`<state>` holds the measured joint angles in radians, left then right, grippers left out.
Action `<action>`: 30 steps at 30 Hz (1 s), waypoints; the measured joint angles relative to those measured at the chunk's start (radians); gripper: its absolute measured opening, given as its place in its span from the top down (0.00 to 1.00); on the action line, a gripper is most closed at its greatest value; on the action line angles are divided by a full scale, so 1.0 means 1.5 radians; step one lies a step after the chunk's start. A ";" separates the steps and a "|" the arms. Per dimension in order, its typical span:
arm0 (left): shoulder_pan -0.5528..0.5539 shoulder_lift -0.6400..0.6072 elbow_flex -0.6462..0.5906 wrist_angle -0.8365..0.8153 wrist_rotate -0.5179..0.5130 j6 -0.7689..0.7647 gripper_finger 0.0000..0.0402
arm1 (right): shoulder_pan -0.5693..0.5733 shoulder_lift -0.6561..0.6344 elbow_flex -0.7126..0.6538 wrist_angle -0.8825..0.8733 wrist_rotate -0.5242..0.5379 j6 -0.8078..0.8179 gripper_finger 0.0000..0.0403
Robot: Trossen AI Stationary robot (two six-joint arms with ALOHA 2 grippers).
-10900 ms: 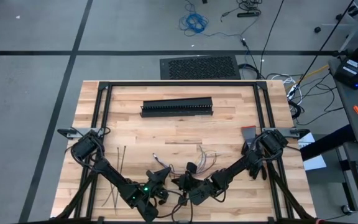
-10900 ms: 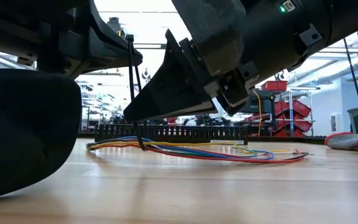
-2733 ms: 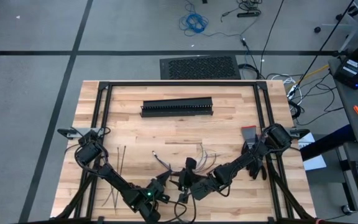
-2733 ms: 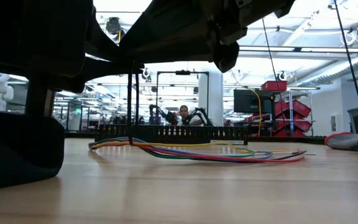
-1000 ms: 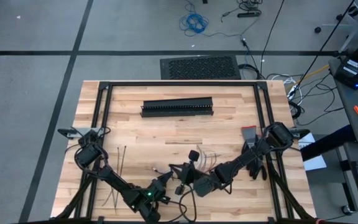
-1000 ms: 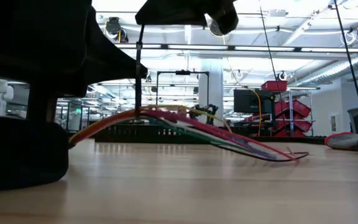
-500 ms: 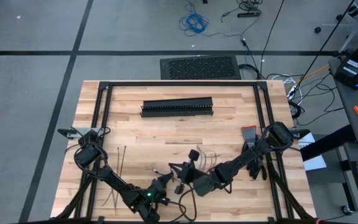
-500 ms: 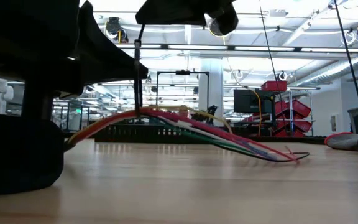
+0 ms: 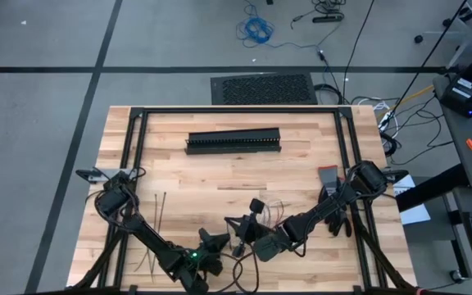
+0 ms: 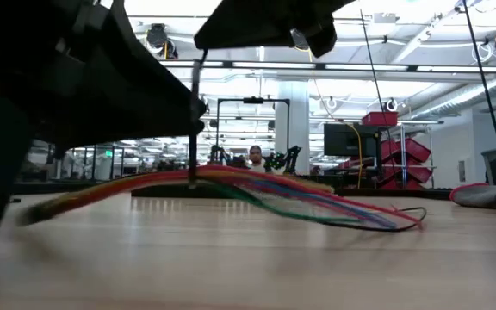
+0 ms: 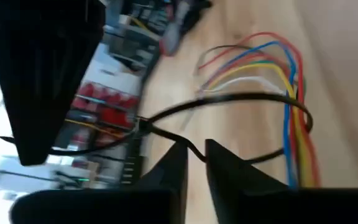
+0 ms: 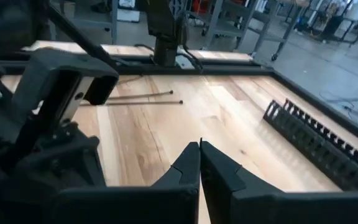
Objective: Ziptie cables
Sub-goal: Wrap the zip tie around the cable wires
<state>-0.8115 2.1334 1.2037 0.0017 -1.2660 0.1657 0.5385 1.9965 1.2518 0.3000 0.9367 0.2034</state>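
The cables [image 10: 317, 202] are a bundle of coloured wires, raised in a low arch near the table's near edge [image 9: 273, 209]. A thin dark ziptie [image 10: 195, 112] stands upright over the arch's top and loops around the wires [image 11: 291, 112]. My right gripper [image 9: 248, 223] is shut above the bundle [image 12: 199, 158]. My left gripper [image 9: 211, 244] is slightly open close by, nearer the near edge [image 11: 196, 165]. Spare zipties [image 9: 161, 209] lie flat on the wood to the left. My left gripper has the ziptie's free strip [image 11: 194, 151] loose between its two fingers, a short way from the loop around the wires. The strip runs across the fingers. My right gripper holds the ziptie by its upper end [image 10: 200, 53] from above. The strip hangs straight down, and the wire bundle hangs from it, its ends on the table.
The long black slotted duct [image 9: 233, 141] lies toward the far edge. A grey and red item [image 9: 328, 174] sits at the right rail. More dark strips [image 9: 147, 258] lie at the near left. A black frame [image 9: 129, 147] borders the wooden top.
My left gripper has drawn back toward the table's near edge. The bundle of wires has risen into an arch, and its left end now reaches farther out toward the left. My right gripper has stayed above the bundle, still shut.
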 joint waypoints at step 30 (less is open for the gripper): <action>-0.027 -0.033 -0.002 -0.162 0.126 -0.455 0.71 | 0.001 0.004 0.000 -0.086 -0.025 0.102 1.00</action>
<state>-0.8517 2.0838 1.2011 -0.2409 -1.0775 -0.5167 0.5392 2.0025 1.2518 0.1703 0.8985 0.3563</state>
